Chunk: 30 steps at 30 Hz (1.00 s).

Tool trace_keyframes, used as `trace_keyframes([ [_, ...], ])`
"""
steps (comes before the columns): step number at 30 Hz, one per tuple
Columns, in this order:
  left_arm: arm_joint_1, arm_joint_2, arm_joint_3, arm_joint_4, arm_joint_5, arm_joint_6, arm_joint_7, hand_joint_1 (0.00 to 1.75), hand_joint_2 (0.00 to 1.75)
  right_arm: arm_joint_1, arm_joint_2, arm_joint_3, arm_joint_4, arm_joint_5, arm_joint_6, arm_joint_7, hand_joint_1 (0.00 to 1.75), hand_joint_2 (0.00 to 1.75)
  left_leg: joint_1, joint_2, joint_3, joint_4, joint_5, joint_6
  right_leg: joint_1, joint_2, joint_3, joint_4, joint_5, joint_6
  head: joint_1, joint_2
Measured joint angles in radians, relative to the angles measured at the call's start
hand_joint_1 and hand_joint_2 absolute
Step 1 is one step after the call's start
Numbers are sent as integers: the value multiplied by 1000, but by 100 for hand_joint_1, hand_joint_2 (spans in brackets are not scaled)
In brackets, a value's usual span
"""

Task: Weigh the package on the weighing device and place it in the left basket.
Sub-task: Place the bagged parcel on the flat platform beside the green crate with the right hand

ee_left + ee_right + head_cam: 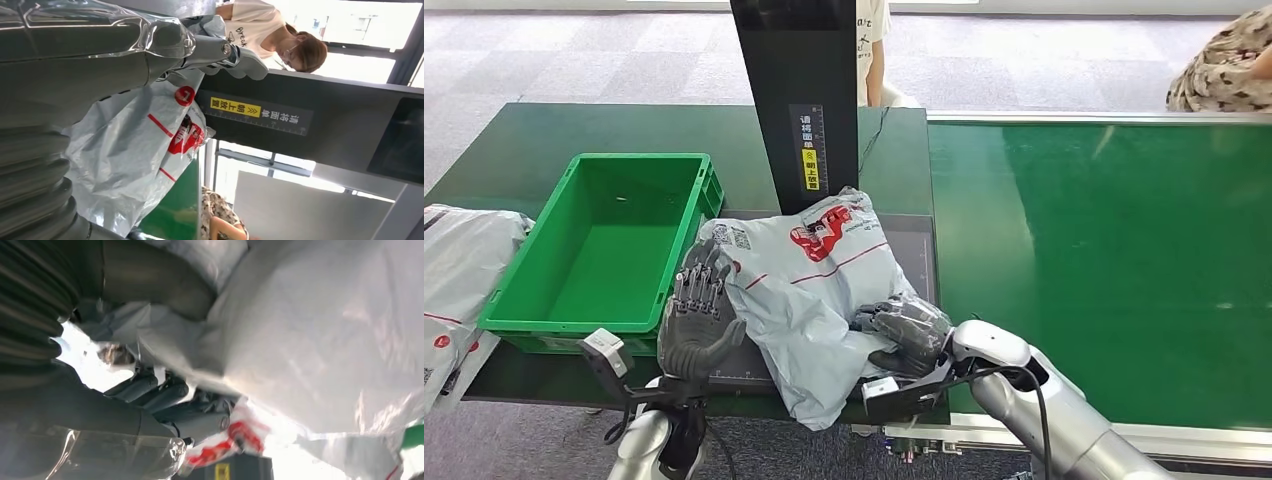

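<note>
scanner post [799, 95] behind package [809, 290], basket [564, 310] beside

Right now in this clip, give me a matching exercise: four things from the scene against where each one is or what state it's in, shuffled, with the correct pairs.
Things:
1. grey package
2. green basket
3. left hand
4. right hand

Places or states:
A. stands left of the weighing platform, nothing inside
B. lies on the dark weighing platform, held from both sides
C. fingers upright, pressed flat against the package's left side
D. grips the package's right lower edge, next to the green conveyor belt

Pairs: 1-B, 2-A, 3-C, 4-D
</note>
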Motion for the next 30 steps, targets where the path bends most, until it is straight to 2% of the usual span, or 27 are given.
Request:
trace_keyframes([
  [3, 11, -3, 0, -2, -10, 0, 0, 0, 175, 7, 8, -25, 7, -10, -67, -8, 0, 175, 0, 0, 0, 0, 0, 0, 0, 0, 0, 0, 0, 0, 0, 0],
  [6, 17, -4, 0, -2, -13, -1, 0, 0, 175, 34, 14, -74, -7, -89, -85, -47, 0, 175, 0, 0, 0, 0, 0, 0, 0, 0, 0, 0, 0, 0, 0, 0],
  [13, 23, -1, -2, -2, -19, -4, -3, 0, 175, 157, 30, -247, -113, -354, 25, -144, 0, 175, 0, -1, 0, 0, 0, 0, 0, -1, 0, 0, 0, 0, 0, 0],
  [20, 20, 19, -35, 17, -81, -5, -3, 0, 175, 267, 52, -392, -210, -516, 95, -193, 0, 175, 0, -1, 0, 0, 0, 0, 0, -1, 0, 0, 0, 0, 0, 0],
  [25, -15, 45, -82, 48, -269, 83, 25, 0, 175, 346, 83, -495, -287, -570, 116, -204, 0, 175, 0, -1, 0, 0, 0, 0, 0, -1, 0, 0, 0, 0, 0, 0],
  [30, -102, 73, -133, 111, -587, 170, 154, 0, 175, 414, 124, -599, -363, -600, 151, -213, 0, 175, 0, -1, 0, 0, 0, 0, 0, -1, 0, 0, 0, 0, 0, 0],
])
